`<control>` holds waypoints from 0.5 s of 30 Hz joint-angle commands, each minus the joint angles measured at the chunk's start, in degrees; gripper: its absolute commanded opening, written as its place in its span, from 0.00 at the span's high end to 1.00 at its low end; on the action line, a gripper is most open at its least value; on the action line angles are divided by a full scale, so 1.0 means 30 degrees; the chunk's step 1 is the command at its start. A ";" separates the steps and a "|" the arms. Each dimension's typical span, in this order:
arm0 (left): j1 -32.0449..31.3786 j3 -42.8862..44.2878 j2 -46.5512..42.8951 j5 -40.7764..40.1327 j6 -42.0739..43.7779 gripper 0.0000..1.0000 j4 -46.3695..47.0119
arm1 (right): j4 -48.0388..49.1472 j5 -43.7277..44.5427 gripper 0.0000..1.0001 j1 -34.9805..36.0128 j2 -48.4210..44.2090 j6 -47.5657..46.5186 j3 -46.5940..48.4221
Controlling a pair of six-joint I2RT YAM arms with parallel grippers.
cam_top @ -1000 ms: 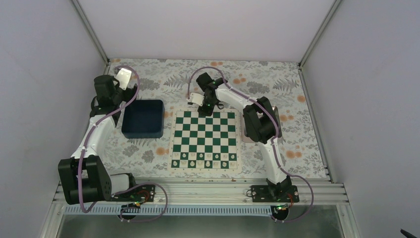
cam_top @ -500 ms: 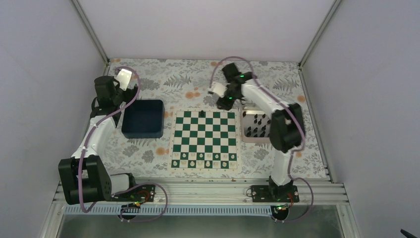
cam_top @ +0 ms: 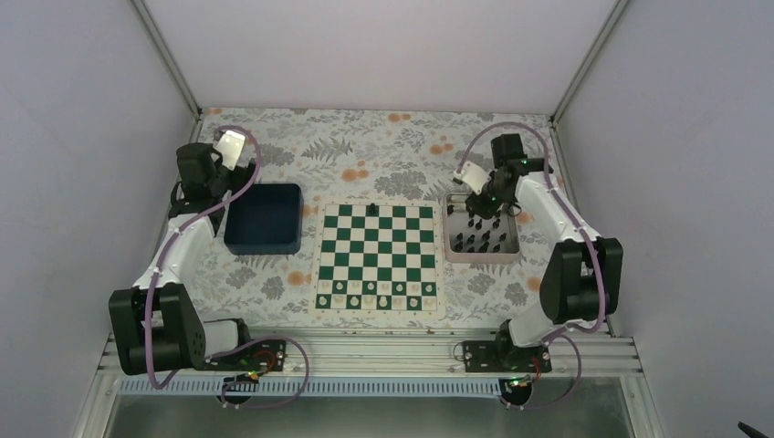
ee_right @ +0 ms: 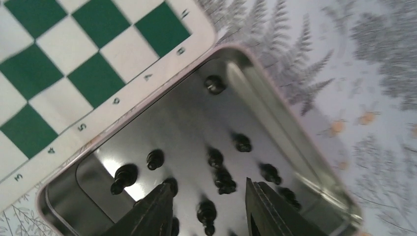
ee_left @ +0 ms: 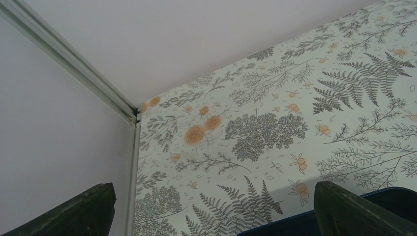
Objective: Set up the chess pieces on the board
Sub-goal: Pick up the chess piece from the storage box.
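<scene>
The green and white board (cam_top: 377, 258) lies mid-table, and its corner shows in the right wrist view (ee_right: 74, 64). One black piece (cam_top: 372, 209) stands on its far row. Several black chess pieces (cam_top: 481, 234) stand in the silver tray (cam_top: 451, 239), which also shows in the right wrist view (ee_right: 295, 142) with its pieces (ee_right: 223, 179). My right gripper (cam_top: 477, 200) hangs open and empty over the tray's far part; in its own view (ee_right: 209, 194) it is above the pieces. My left gripper (cam_top: 219, 169) is open and empty, by the far corner of the blue bin; in its own view (ee_left: 211, 196) it faces the table's far left corner.
The dark blue bin (cam_top: 265, 217) stands left of the board; its rim shows in the left wrist view (ee_left: 373, 196). White pieces (cam_top: 376, 290) line the board's two near rows. Grey walls and aluminium posts enclose the flowered table.
My right arm has left the black piece on the board's far row and swung right, from over the board to over the silver tray. The left arm has hardly moved.
</scene>
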 commanded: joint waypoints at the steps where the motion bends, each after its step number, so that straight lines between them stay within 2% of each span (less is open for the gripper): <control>1: 0.0031 0.0115 0.0026 0.0259 -0.0048 0.00 0.0449 | 0.2177 -0.0938 0.61 0.0046 0.0164 -0.1669 -0.2104; 6: 0.0029 -0.0063 -0.0323 0.0057 0.0040 0.00 0.0510 | 0.4014 -0.1717 0.64 -0.0386 0.0927 -0.3794 -0.3370; 15: 0.0022 -0.0461 -0.0784 -0.0055 0.0124 0.00 0.0789 | 0.5075 -0.3853 0.66 -0.0924 0.2563 -0.6024 -0.3259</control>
